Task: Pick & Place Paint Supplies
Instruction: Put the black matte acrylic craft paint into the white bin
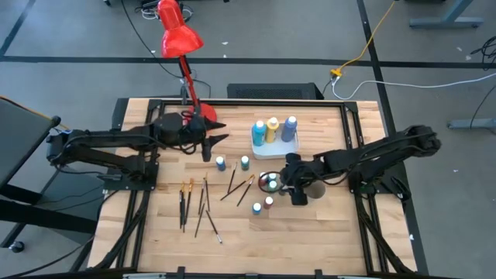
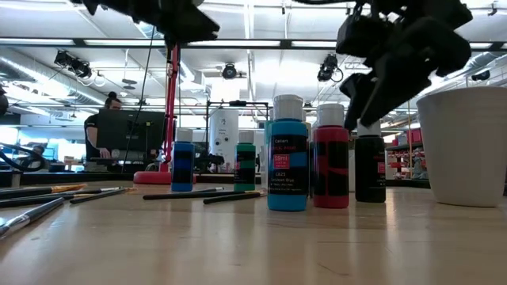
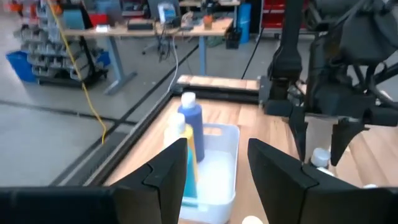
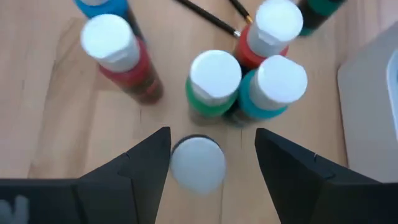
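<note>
Bottle [image 4: 198,163], upright and white-capped, stands directly below my right gripper [image 4: 211,163], between its part-open, empty fingers; left arm farther off.

The white cup [image 2: 467,142] is cut off at the low view's edge. The blue bottle [image 2: 287,154] hides bottles behind it. Brush tips [image 1: 219,240] are too small to tell.

Bright overhead strip lights; wrist views blurred, soft shadows.

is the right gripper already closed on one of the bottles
No, in the right wrist view the right gripper is open, its fingers spread on either side of a white-capped bottle without touching it.
</note>
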{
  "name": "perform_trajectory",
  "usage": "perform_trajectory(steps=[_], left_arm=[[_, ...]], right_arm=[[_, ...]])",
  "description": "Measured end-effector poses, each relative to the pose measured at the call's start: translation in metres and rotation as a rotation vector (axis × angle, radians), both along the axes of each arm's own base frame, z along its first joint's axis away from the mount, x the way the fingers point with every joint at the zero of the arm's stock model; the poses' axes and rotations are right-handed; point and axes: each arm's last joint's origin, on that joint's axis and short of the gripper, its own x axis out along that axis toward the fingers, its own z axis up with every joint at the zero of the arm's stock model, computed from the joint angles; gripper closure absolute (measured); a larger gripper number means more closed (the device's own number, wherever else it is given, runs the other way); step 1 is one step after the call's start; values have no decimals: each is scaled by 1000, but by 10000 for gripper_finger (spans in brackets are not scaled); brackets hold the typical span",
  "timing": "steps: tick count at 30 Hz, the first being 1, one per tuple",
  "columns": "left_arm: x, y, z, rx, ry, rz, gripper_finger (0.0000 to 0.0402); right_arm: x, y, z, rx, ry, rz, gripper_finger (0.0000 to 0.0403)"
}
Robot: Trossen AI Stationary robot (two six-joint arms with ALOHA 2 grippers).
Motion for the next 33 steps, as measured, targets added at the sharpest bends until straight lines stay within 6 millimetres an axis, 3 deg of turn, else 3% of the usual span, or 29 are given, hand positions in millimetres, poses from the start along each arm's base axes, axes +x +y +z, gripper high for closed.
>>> perform_trajectory(steps=[7, 16, 20, 26, 33], left_arm=[[1, -4, -4, -15, 0, -19, 223], [2, -9, -4, -11, -6, -41, 223], [2, -9, -4, -8, -4, -42, 223], [2, -9, -4, 3, -1, -44, 223], [2, -9, -4, 2, 0, -44, 223]], right_arm=[[1, 0, -2, 17, 11, 3, 177], [0, 0, -3, 37, 22, 15, 282], [0, 1, 0, 68, 5, 36, 288], [5, -3, 39, 37, -25, 53, 287], [7, -28, 98, -236, 2, -27, 283]])
